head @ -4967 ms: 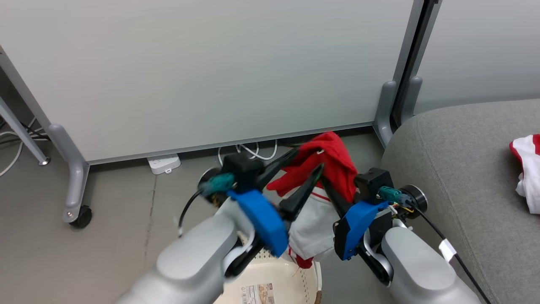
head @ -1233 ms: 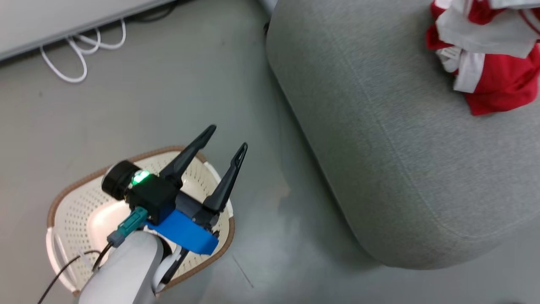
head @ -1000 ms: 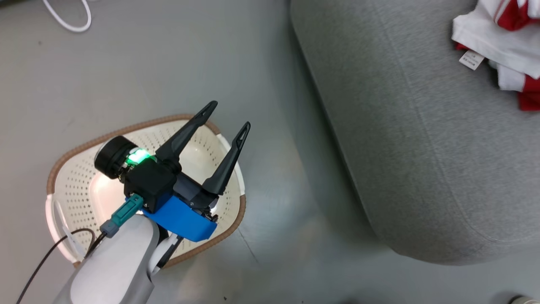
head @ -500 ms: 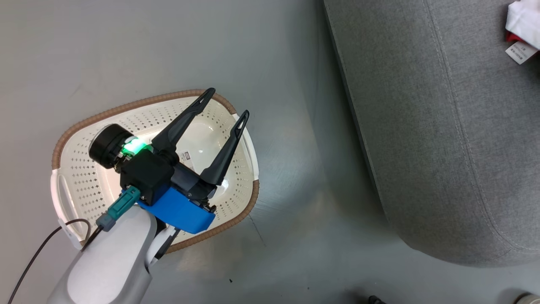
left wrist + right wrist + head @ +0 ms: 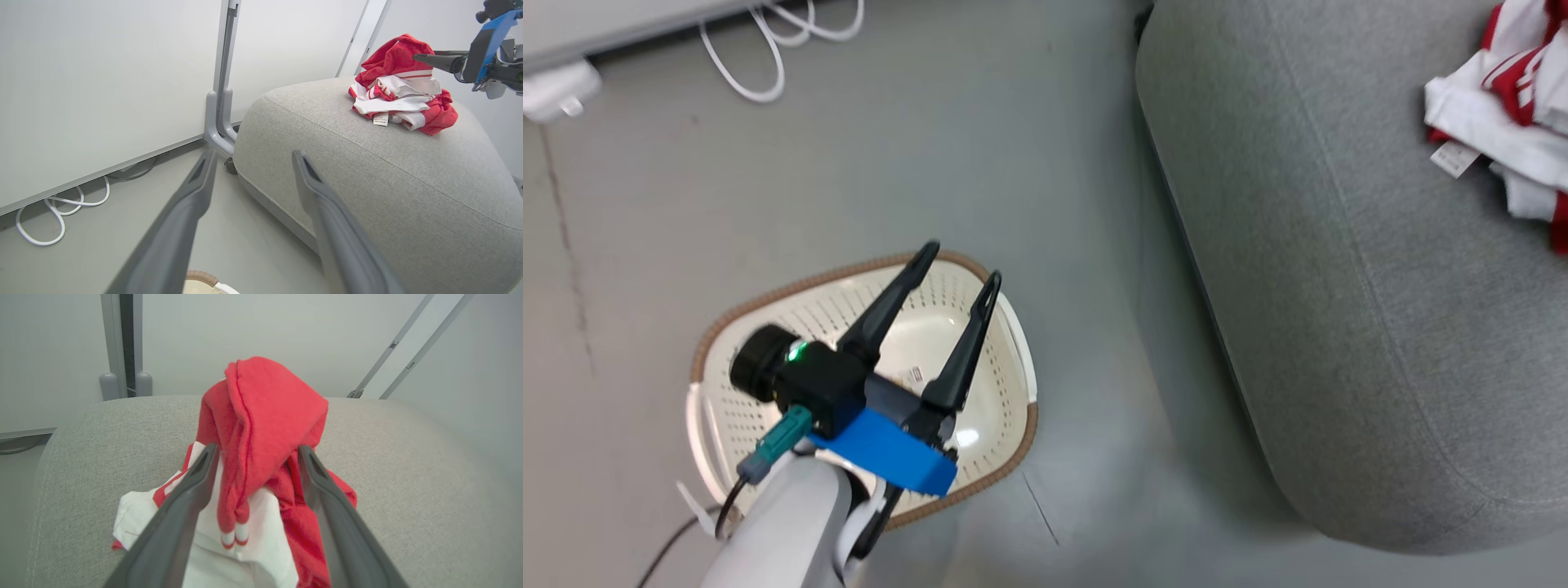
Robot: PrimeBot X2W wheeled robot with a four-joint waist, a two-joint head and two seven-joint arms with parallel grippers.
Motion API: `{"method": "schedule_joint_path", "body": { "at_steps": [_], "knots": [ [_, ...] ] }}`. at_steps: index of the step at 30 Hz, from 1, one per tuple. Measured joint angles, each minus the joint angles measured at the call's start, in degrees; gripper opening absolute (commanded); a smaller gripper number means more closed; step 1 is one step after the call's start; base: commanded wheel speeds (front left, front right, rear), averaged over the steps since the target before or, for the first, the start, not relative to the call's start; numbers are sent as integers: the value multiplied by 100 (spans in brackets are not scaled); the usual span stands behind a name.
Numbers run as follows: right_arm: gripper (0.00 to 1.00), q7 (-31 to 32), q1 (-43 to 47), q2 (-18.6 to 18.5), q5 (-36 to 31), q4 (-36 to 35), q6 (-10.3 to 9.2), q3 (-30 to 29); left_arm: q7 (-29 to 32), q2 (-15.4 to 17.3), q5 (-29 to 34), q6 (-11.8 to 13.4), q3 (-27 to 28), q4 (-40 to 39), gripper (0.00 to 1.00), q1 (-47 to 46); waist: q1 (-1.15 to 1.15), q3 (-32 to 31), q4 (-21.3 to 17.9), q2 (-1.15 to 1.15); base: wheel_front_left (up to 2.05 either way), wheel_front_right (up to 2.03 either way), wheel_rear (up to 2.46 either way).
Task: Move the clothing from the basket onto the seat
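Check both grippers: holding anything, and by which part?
Left gripper: nothing, fingers open over the basket. Right gripper: fingers open either side of the red peak of the clothing on the seat; no pinch shows, touch cannot be told.

Red-white clothing [image 5: 398, 94] heaped on grey seat [image 5: 1339, 327]; cream basket [image 5: 800, 287] beside seat.
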Motion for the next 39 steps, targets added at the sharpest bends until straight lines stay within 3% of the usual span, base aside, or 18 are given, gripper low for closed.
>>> {"method": "schedule_joint_path", "body": {
  "at_steps": [9, 13, 19, 29, 39],
  "knots": [
    [100, -14, 1196, 219, 54, -597, 0, 360, 0, -369, -134, 0, 678, 172, 100, 1147, -2, -1290, 195, 0, 0, 0, 0],
    [100, 44, 1932, 293, 183, -1173, 0, 534, 0, -475, -122, 0, 973, 199, 100, 1545, -3, -1840, 362, 0, 0, 0, 0],
    [100, 305, 3246, 856, 281, -2469, 0, 732, 0, -565, -56, 0, 1467, 285, 100, 2063, -2, -2450, 748, 0, 0, 0, 0],
    [100, 595, 4887, 1729, 183, -4362, 0, 770, 0, -700, -12, 0, 1929, 432, 100, 2354, -1, -2881, 1429, 0, 0, 0, 0],
    [100, 751, 5547, 2086, 271, -4908, 0, 1115, 0, -726, -14, 0, 2103, 597, 100, 2417, 0, -2978, 1651, 0, 0, 0, 0]
  ]
}}
